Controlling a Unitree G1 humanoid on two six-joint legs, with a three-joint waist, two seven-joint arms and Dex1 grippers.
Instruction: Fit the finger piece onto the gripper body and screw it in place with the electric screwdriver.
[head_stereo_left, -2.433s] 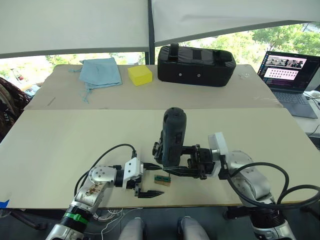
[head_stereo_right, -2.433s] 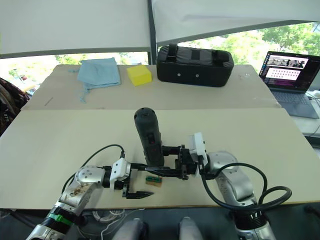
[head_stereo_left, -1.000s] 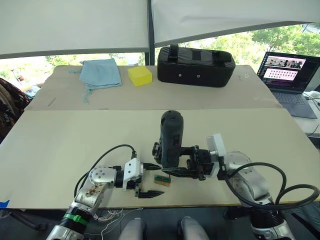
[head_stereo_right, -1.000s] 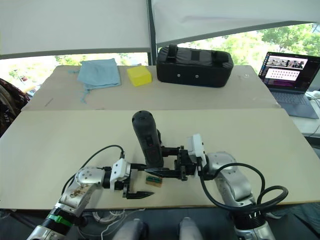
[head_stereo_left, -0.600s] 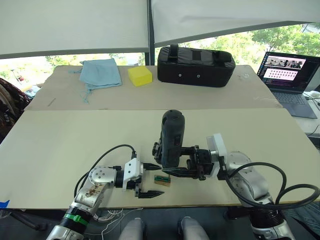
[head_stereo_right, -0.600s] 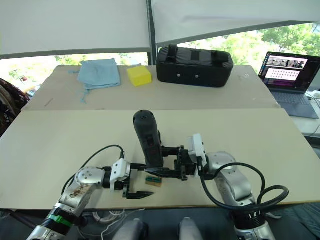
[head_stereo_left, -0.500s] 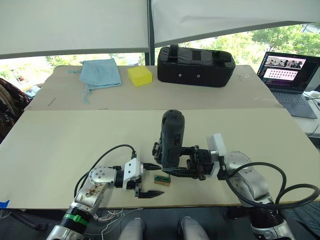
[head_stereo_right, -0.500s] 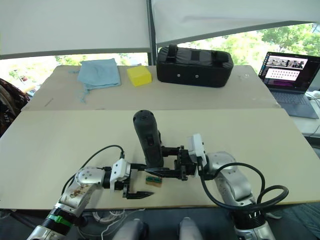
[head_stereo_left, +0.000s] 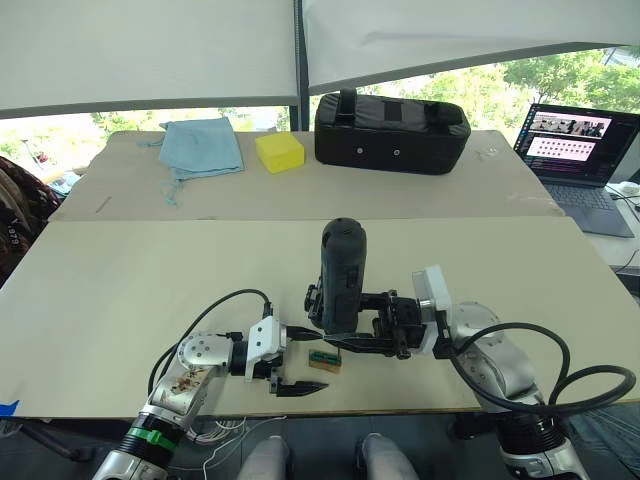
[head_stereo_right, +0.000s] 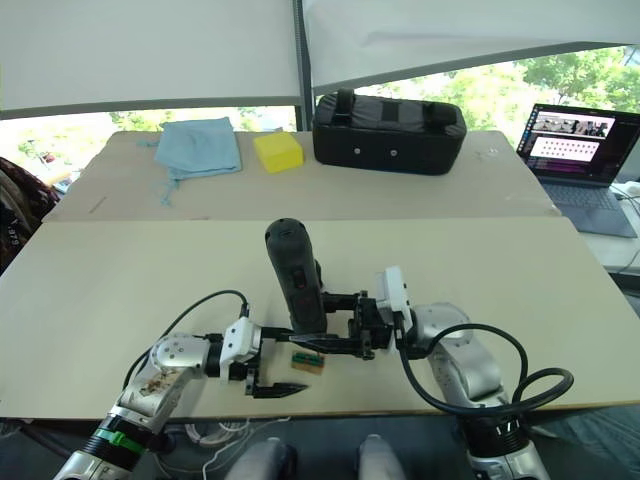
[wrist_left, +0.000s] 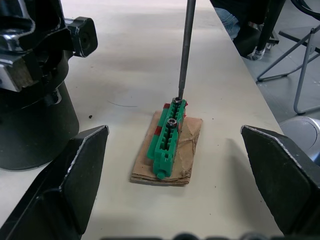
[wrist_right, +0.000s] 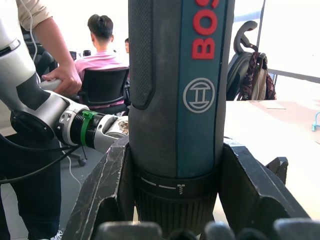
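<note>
- Electric screwdriver (head_stereo_left: 342, 275) stands almost upright in the right gripper (head_stereo_left: 345, 328), whose jaws are clamped on its lower barrel. Over the last couple of seconds its top has leaned only slightly to the robot's left, while the metal bit (wrist_left: 185, 50) has stayed down on the green block (wrist_left: 167, 137).
- That small wobble suggests the bit is seating on a screw, probably to pick one up. By my reading no fastening has begun.
- Left gripper (head_stereo_left: 305, 360) has not moved. Its fingers are spread wide with the green block between them, touching nothing.
- Screwdriver body (wrist_left: 30, 100) is above the near table (head_stereo_left: 150, 290) just beside the block, on its far side, and is held by the right gripper.
- Green block serves as a screw holder on a brown card. One screw head shows in a socket, and the bit tip rests in the next.
- Black bag (head_stereo_left: 392, 128) on the far table is closed, so its contents are hidden. A blue pouch (head_stereo_left: 203, 145) lies flat near it.
</note>
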